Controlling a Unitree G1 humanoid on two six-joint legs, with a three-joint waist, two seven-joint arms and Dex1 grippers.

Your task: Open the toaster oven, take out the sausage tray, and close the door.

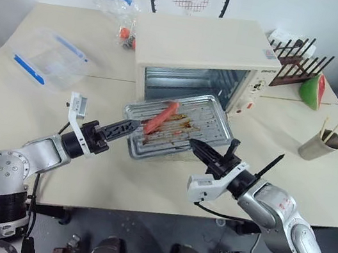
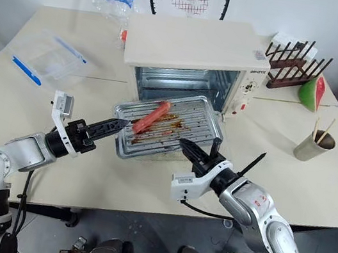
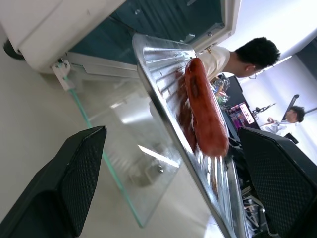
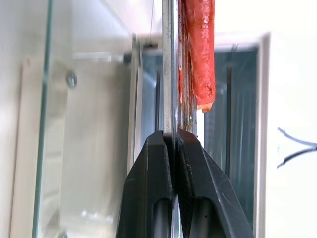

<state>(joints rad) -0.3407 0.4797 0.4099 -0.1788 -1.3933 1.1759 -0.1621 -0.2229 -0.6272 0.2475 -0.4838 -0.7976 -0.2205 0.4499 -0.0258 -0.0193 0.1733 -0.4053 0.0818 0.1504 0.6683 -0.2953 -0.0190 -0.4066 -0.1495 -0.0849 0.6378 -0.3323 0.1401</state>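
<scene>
While pinched shut on the near rim of the sausage tray [image 1: 182,123], right gripper [image 1: 193,145] holds that tray out in front of the toaster oven [image 1: 197,56], above the lowered glass door [image 3: 130,163]. Seen along the right wrist camera, both black fingers [image 4: 148,188] pressed flat against the thin metal edge, one on each side. Tray positioned at 6 o'clock from the oven's open mouth, tilted slightly, ribbed bottom showing brown greasy streaks. Red sausage [image 1: 160,117] lying diagonally toward the tray's 9 o'clock end.

Left gripper [image 1: 131,127] spread wide, reaching in from 8 o'clock toward the tray's left rim; in the left wrist camera the tray edge passes between the two parted fingers [image 3: 64,183], with daylight on either side, so no grip there. Hard to tell whether either pad touches the rim.

On the table [image 1: 21,115], a clear plastic box [image 1: 49,58] with blue clips at 10 o'clock from the tray, well apart. A metal cup [image 1: 320,145] holding sticks at 3 o'clock. A dark wooden rack [image 1: 296,63] and a watermelon slice [image 1: 311,90] at 2 o'clock, beside the oven's control panel.
</scene>
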